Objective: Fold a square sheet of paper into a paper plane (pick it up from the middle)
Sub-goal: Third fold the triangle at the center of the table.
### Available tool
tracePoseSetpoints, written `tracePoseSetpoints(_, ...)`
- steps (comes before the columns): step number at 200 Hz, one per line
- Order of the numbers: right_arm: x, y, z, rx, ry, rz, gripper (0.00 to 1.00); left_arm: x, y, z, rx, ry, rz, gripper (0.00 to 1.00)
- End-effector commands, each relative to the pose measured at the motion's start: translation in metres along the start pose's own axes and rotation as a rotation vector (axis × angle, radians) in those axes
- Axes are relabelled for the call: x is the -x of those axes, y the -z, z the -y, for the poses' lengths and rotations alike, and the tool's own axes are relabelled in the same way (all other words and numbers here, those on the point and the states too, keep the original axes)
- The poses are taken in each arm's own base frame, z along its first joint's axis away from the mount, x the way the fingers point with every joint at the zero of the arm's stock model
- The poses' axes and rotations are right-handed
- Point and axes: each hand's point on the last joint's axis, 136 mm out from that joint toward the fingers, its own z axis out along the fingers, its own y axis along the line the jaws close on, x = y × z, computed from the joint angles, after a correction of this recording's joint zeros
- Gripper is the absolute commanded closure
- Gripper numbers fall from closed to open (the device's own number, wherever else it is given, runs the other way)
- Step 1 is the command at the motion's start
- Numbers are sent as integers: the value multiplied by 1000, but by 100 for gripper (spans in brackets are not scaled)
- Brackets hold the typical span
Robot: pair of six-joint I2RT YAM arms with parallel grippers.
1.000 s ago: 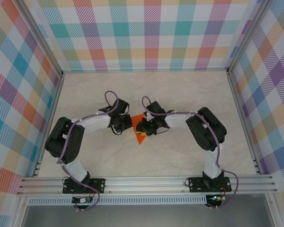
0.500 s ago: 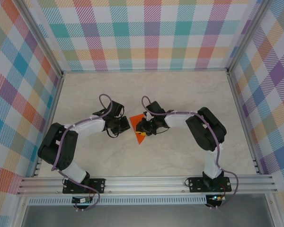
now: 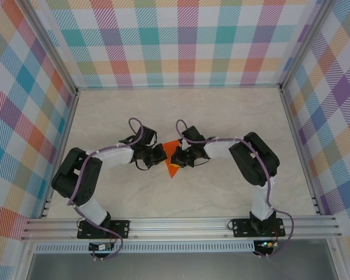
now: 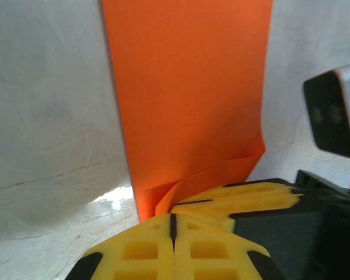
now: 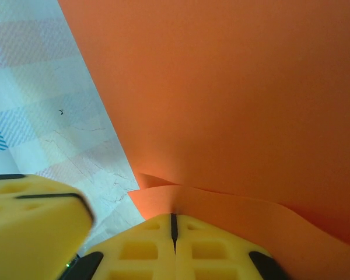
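Around the table (image 3: 233, 116): plaid wall panels (image 3: 181, 41) in pastel checks, standing upright on three sides of the pale marbled top.
Near edge: aluminium rail (image 3: 181, 224) running straight across, carrying both arm bases.
Left arm (image 3: 84, 178): rises from its base at bottom left, bends at a dark elbow, then reaches inward to mid-table.
Right arm (image 3: 254, 157): mirrors that from bottom right, elbow out to the right, pale forearm pointing left toward the centre.
Orange paper (image 3: 172, 168): lies on the table at the centre, between the two wrists. Partly folded, reading from above as a narrow triangle with its point toward the near edge. Plain and flat over most of its face in the wrist views, with small raised folds at the edge nearest each set of fingers.
Left gripper (image 4: 172, 217): yellow fingers pressed together along a thin seam, tips at the paper's edge beside a small lifted flap. Cannot tell whether any paper is pinched.
Right gripper (image 5: 173, 217): fingers likewise closed tight, tips against a curled orange layer, grip on it not discernible. Sits just beside the left one, with a yellow finger (image 4: 239, 195) of it right next to the left tips.
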Motion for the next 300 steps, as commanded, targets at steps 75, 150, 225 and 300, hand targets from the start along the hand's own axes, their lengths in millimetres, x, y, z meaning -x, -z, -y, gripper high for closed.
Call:
tracePoseSetpoints(75, -16, -9, 43, -134, -56, -36, 99, -4, -14, 9, -9, -19, -29, 100)
tracePoseSetpoints(150, -17, -8, 41, -127, -54, -36, 100, -10, -25, -7, 55, -16, -41, 100)
tracePoseSetpoints(225, -4, 9, -3, 37, 73, 27, 99, -26, -30, -52, 214, -10, -78, 100)
tracePoseSetpoints(300, 7, 24, 14, 25, 88, 79, 98, -25, -28, -56, 244, -24, -71, 100)
